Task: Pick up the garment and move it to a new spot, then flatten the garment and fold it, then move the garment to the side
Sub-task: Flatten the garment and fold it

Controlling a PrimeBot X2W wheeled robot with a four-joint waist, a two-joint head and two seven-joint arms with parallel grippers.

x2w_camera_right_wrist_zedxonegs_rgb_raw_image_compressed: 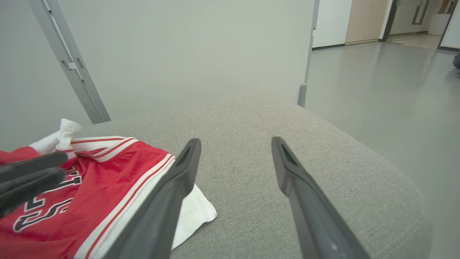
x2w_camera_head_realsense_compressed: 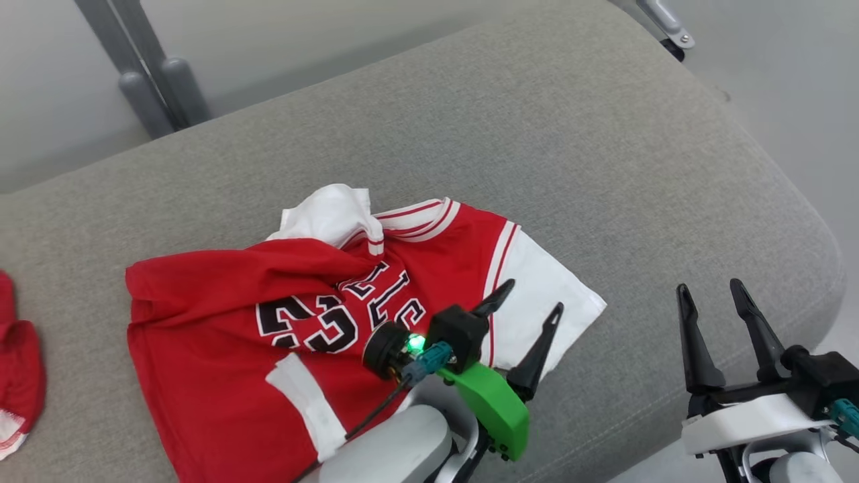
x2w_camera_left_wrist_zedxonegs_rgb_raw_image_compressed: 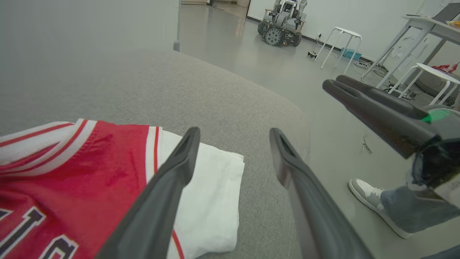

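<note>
Inspected: red-and-white garment (x2w_camera_head_realsense_compressed: 221,315), lying on the grey cushion (x2w_camera_head_realsense_compressed: 537,134), toward its near edge and left of centre. Not flat: rumpled, with a red fold thrown over part of the black lettering and a bunched sleeve (x2w_camera_head_realsense_compressed: 329,215), white, heaped by the striped collar. Laid out toward the cushion's right side: the second white sleeve (x2w_camera_head_realsense_compressed: 537,268).

Checked the left gripper (x2w_camera_head_realsense_compressed: 534,295): poised over that second white sleeve, close to the cushion's near edge. Jaws released, standing well apart, nothing between them. Confirmed in the left wrist view, with one finger over the sleeve's edge and the other over bare grey fabric. Contact with the cloth: cannot tell.

Checked the right gripper (x2w_camera_head_realsense_compressed: 709,286): near the cushion's near right corner, well apart from the garment. Jaws likewise released, holding nothing; bare cushion between the fingers in the right wrist view.

Also noted: a second red cloth (x2w_camera_head_realsense_compressed: 17,362) at the cushion's left edge, apart from the garment. Beyond the far edge, grey frame legs (x2w_camera_head_realsense_compressed: 161,87). On the floor in the left wrist view: a person's grey-and-white shoe (x2w_camera_left_wrist_zedxonegs_rgb_raw_image_compressed: 370,196) off the cushion's right side, a wheeled machine (x2w_camera_left_wrist_zedxonegs_rgb_raw_image_compressed: 284,21) far off, white stools (x2w_camera_left_wrist_zedxonegs_rgb_raw_image_compressed: 341,39) near the wall.
</note>
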